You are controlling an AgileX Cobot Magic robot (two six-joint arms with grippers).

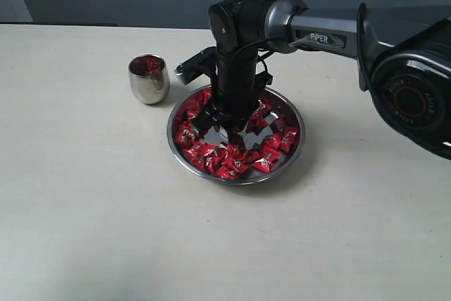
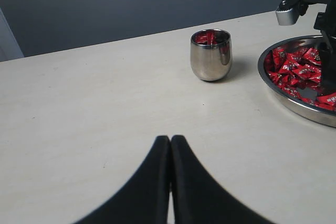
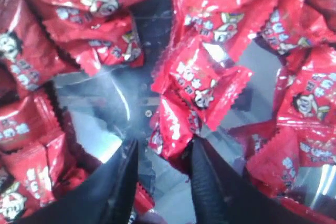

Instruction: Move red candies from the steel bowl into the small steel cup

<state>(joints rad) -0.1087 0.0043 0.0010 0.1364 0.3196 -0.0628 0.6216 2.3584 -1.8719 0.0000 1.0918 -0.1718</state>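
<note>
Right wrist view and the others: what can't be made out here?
- Small steel cup: candy count; its wall hides the inside in both wider views.
- Right gripper fingers: exterior view, the arm's wrist covers them.
- Steel bowl: left wrist view, right edge cuts it off.
- Red candies: wrapper print blurred, right wrist view.

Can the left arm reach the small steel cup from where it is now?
Probably yes. Only bare pale table lies between the shut left hand and the small rounded steel cup; the right hand is down in the wide shallow steel bowl beside it, off that line.
</note>
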